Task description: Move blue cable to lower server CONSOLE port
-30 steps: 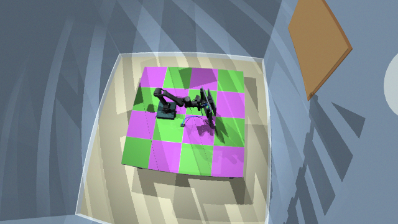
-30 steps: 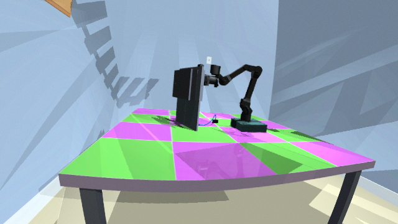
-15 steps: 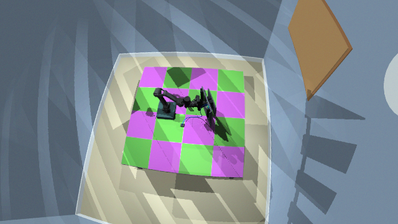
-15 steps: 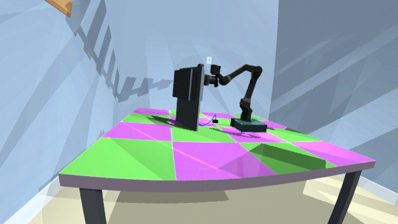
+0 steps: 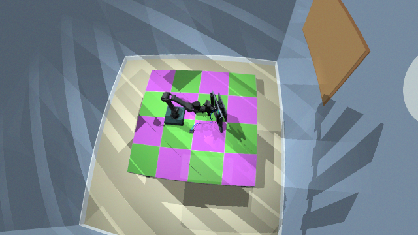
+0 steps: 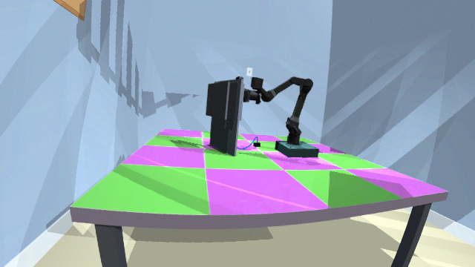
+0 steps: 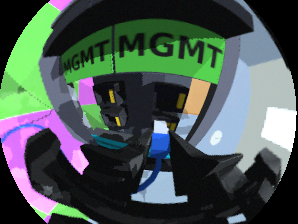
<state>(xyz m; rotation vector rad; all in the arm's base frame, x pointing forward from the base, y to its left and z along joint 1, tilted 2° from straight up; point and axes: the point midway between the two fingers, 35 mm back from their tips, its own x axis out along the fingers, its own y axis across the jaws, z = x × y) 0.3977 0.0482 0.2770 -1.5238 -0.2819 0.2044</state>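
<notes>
Pale blue walls stand around a desk [image 5: 209, 166] [image 6: 252, 219] with green and magenta squares. On it is an upright dark server rack [image 5: 221, 112] [image 6: 223, 115], its green strip [image 7: 170, 47] reading MGMT. The black end effector [image 5: 213, 109] [image 7: 160, 131] is clamped on the blue plug with white tip [image 7: 160, 142], which is located below this strip, in front of the ports. A thin blue cable [image 5: 202, 123] [image 6: 245, 148] [image 7: 156, 175] hangs from the plug.
</notes>
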